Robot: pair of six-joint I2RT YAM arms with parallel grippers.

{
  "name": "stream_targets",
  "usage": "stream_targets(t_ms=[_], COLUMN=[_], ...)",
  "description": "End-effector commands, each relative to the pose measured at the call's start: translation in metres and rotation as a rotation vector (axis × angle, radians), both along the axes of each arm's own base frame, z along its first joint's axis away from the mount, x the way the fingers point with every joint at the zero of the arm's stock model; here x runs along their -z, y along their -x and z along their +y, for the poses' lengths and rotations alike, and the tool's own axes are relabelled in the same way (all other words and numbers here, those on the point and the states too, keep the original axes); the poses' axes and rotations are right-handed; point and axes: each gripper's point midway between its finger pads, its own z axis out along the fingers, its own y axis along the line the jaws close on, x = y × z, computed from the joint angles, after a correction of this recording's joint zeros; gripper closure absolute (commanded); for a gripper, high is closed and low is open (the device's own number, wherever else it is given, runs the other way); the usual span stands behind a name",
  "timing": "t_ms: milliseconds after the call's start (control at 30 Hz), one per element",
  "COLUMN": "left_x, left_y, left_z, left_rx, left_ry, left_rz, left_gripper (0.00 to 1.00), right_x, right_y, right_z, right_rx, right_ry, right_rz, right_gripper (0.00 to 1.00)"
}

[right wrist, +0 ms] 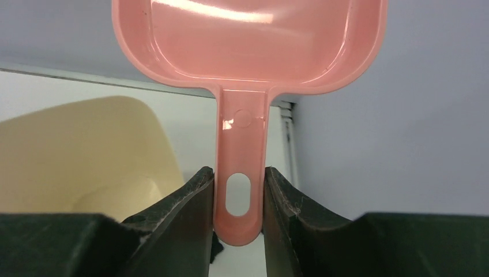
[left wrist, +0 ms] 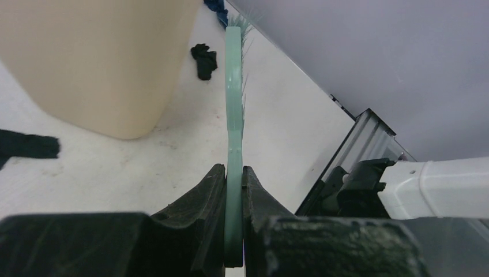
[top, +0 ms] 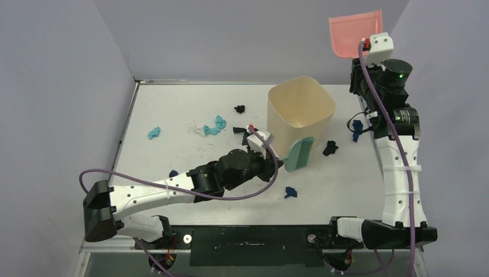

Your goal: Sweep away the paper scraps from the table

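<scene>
Paper scraps lie scattered on the white table (top: 346, 190): teal bits (top: 153, 133) (top: 217, 125), a white bit (top: 200, 130), black ones (top: 240, 108) (top: 330, 148) and dark blue ones (top: 290, 192) (top: 173, 172) (top: 357, 128). My left gripper (top: 280, 158) (left wrist: 233, 180) is shut on the handle of the green hand brush (top: 301, 153) (left wrist: 233, 104), held just in front of the bin, with the black scrap (left wrist: 204, 60) beyond its head. My right gripper (top: 363, 49) (right wrist: 239, 193) is shut on the handle of the pink dustpan (top: 355, 34) (right wrist: 248, 40), raised high at the back right.
The beige bin (top: 301, 108) (left wrist: 98, 63) (right wrist: 75, 156) stands upright right of the middle, towards the back of the table, close to the brush. Metal rails (top: 128, 124) edge the table, and grey walls close it in on three sides.
</scene>
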Motion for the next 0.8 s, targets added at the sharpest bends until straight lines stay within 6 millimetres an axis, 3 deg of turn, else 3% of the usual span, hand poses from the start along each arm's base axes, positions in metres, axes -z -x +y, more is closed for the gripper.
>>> stream_targets(t_ms=[0,167,333,433,633,733,767], left_x=[-0.043,-0.032,-0.024,-0.021,-0.010,0.006,0.001], left_y=[0.002,-0.010,-0.022,-0.028,-0.040,-0.052,-0.055], left_z=[-0.050,-0.087,-0.129,-0.153,-0.202,-0.233,-0.239], left_rx=[0.027,-0.010,-0.021,-0.043,-0.071,-0.082,-0.090], left_ry=[0.175,0.215,0.234,0.241,0.243,0.230,0.239], left_rz=[-0.031,0.008,0.028,0.019,-0.035,-0.066,-0.079], left_gripper=[1.00,1.00,1.00,1.00,1.00,1.00,1.00], right_x=[-0.011,0.027,0.084,0.121,0.193,0.218,0.224], right_y=[0.026,0.042,0.064,0.088,0.132,0.151,0.158], right_z=[-0.059,-0.102,-0.153,-0.179,-0.173,-0.165,-0.165], right_rx=[0.223,0.345,0.407,0.399,0.296,0.280,0.285], right_ry=[0.076,0.148,0.155,0.108,0.083,0.088,0.099], right_rz=[-0.057,0.076,0.257,0.367,0.612,0.694,0.716], right_gripper=[0.95,0.95,0.95,0.95,0.95,0.95,0.95])
